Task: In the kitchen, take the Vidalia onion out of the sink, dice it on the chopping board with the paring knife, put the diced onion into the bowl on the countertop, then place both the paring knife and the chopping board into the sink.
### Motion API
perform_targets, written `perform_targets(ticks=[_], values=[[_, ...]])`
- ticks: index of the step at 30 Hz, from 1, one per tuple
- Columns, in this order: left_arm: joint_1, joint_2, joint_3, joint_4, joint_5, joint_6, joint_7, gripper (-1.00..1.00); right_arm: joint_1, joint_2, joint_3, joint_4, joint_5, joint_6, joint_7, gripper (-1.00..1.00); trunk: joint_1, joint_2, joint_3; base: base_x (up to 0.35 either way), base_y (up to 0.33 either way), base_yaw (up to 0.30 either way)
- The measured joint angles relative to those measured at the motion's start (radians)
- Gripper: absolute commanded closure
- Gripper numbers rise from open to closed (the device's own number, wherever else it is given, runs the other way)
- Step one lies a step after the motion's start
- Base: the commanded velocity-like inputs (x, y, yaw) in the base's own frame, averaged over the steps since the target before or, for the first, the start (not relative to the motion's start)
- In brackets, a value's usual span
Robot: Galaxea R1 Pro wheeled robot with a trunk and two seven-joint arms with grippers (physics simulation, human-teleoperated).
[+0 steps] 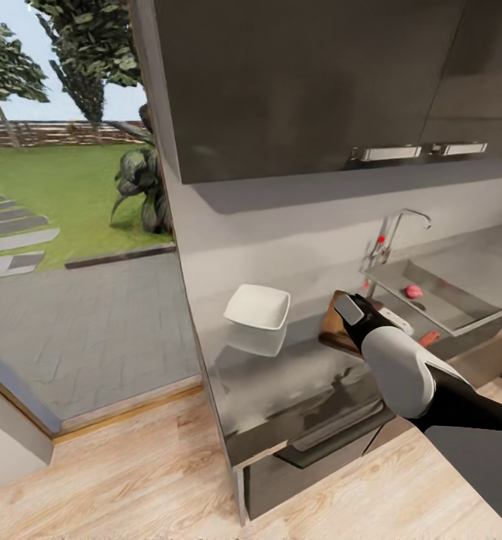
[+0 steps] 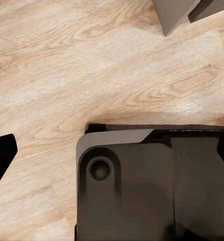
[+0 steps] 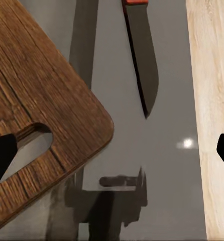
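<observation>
The Vidalia onion (image 1: 413, 292) lay in the sink (image 1: 461, 311), well beyond the right pincer (image 1: 348, 308), which hung over the countertop (image 1: 281, 375) with fingers spread wide and holding nothing. To its left sat the bowl (image 1: 257, 307); beneath it lay the chopping board (image 3: 36, 100), then the paring knife (image 3: 142, 55) just beside. The left pincer's opening I could not tell.
</observation>
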Motion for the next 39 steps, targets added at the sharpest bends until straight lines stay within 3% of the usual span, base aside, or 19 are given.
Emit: perform_targets(ticks=[39], values=[[0.0,0.0,0.0,0.016,-0.002,0.0,0.0,-1.0,0.0,-0.001,0.0,-0.002,-0.001,0.0,0.001,-1.0,0.0,0.0,-0.062,0.049,0.007,0.0]])
